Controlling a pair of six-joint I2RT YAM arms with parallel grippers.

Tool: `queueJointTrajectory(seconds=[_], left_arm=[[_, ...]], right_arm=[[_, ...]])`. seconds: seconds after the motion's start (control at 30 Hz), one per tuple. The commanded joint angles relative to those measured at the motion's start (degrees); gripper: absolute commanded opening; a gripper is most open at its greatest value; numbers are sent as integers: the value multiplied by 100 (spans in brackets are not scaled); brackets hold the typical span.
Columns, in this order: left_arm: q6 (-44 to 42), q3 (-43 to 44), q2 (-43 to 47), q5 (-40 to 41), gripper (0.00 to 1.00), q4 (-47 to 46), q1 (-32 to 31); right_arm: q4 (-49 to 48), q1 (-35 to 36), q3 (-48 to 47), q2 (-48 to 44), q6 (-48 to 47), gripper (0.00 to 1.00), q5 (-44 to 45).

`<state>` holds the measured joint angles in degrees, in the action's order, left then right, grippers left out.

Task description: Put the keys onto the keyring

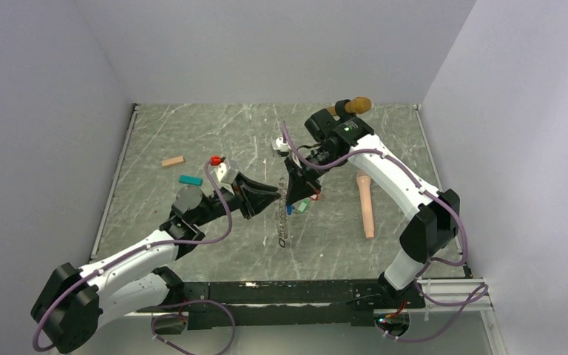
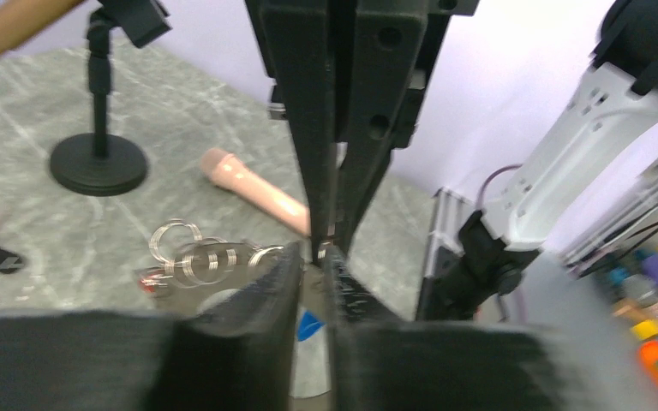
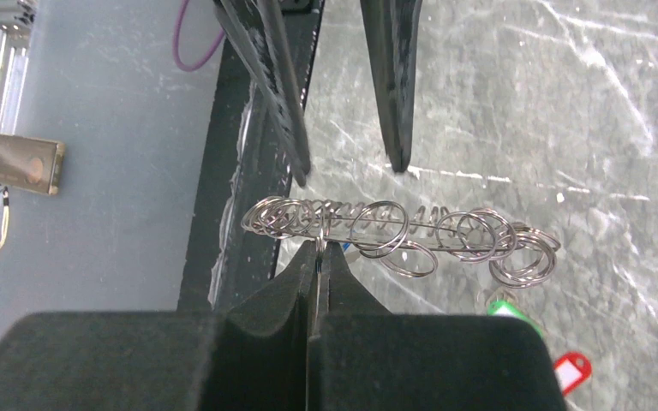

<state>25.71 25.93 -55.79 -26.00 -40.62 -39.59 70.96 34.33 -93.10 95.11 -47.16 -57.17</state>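
Note:
The keyring [image 3: 394,227] is a long chain of metal rings. It hangs off the table from my right gripper [image 3: 320,248], which is shut on one ring near its end. In the top view the keyring [image 1: 283,225] dangles at mid-table. My left gripper [image 2: 315,257] stands open just beside the right gripper [image 1: 290,198], tip to tip, its fingers [image 3: 394,103] apart and holding nothing. The keys show by their tags: green [image 3: 505,306] and red [image 3: 572,372] on the table under the chain, and blue [image 2: 308,325] seen through the left jaws.
A black round-based stand [image 2: 98,158] carries a brown-headed stick [image 1: 355,106] at the back. A pink handle [image 1: 366,203] lies to the right. A peach block [image 1: 172,160], a teal block [image 1: 189,180] and a small red piece [image 1: 215,160] lie at the left.

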Motion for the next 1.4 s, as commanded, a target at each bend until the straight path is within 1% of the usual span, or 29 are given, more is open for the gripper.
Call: queueJointTrajectory(seconds=[0.0, 0.1, 0.17, 0.23, 0.3, 0.43, 0.63, 0.87, 0.93, 0.97, 1.03, 1.07, 1.1, 1.13, 1.37], left_arm=[[-900, 829, 284, -990, 40, 1571, 320], [-1604, 1437, 172, -1342, 44, 2753, 365], [-1893, 1812, -36, -1476, 48, 3301, 370], [-2026, 2164, -302, -1642, 47, 3764, 365], [-2051, 2326, -490, -1778, 46, 3792, 338], [-1910, 2316, -670, -1764, 45, 3429, 236], [-2149, 2642, -1016, -1547, 42, 3774, -53], [-2312, 2920, -1276, -1368, 38, 4009, -200], [-2343, 2970, -1321, -1333, 34, 4049, -217], [-2372, 3005, -1351, -1349, 30, 4053, -229], [-2454, 3137, -1451, -1359, 21, 4376, -258], [-2494, 3216, -1505, -1339, 18, 4522, -286], [-2500, 3272, -1539, -1285, 17, 4641, -310], [-2721, 3318, -1560, -1255, 18, 4726, -328], [-2908, 3434, -1577, -1106, 21, 5054, -349]], right_arm=[[807, -5, -533, 63, -467, 0, 315], [1135, 14, -797, 194, -663, 0, 571], [1263, 36, -930, 275, -718, 0, 696], [1402, 41, -1047, 387, -753, 0, 770], [1443, 54, -1127, 441, -747, 0, 805], [1445, 52, -1179, 480, -714, 0, 864], [1464, 62, -1237, 522, -725, 0, 840], [1460, 60, -1217, 527, -738, 0, 782], [1458, 67, -1200, 524, -742, 0, 771], [1461, 64, -1194, 518, -743, 0, 769], [1457, 59, -1193, 522, -742, 0, 760], [1456, 60, -1193, 518, -745, 0, 750], [1460, 64, -1203, 522, -743, 0, 746], [1461, 65, -1202, 522, -742, 0, 743], [1458, 65, -1211, 527, -738, 0, 697]])
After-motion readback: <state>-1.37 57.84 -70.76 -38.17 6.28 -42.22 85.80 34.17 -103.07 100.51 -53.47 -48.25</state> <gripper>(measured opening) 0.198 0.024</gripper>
